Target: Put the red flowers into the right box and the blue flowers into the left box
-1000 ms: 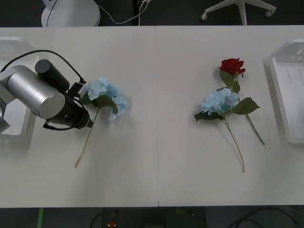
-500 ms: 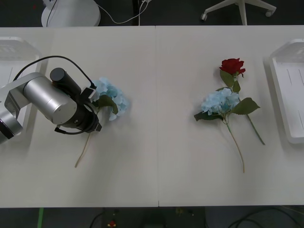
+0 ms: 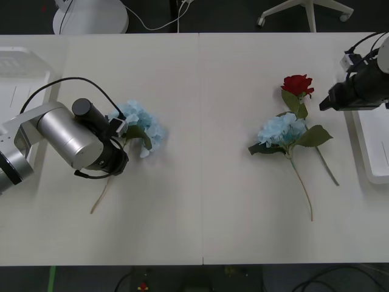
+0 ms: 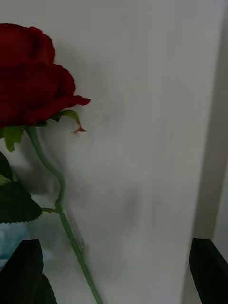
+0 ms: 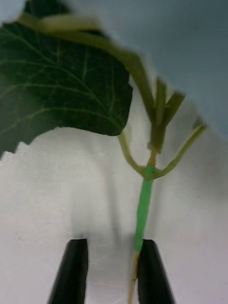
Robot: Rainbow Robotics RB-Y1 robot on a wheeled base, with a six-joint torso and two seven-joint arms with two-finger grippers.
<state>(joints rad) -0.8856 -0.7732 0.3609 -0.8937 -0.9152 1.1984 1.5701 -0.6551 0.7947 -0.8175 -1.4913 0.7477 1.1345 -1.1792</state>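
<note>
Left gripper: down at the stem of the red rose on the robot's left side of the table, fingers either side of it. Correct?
Not quite: the left gripper is at the stem of a blue flower, not a red rose. The front view shows the pale blue cluster beside that arm; the only red rose there lies on the right side. The left wrist view does show the fingers flanking the stem.

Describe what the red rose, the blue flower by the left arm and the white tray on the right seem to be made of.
Red rose: likely fabric petals, matte; plastic-looking green stem.
Blue flower: cloth-like pale petals; stem wrapped green over tan, suggesting artificial.
Right tray: translucent white plastic, smooth rounded rim.
</note>
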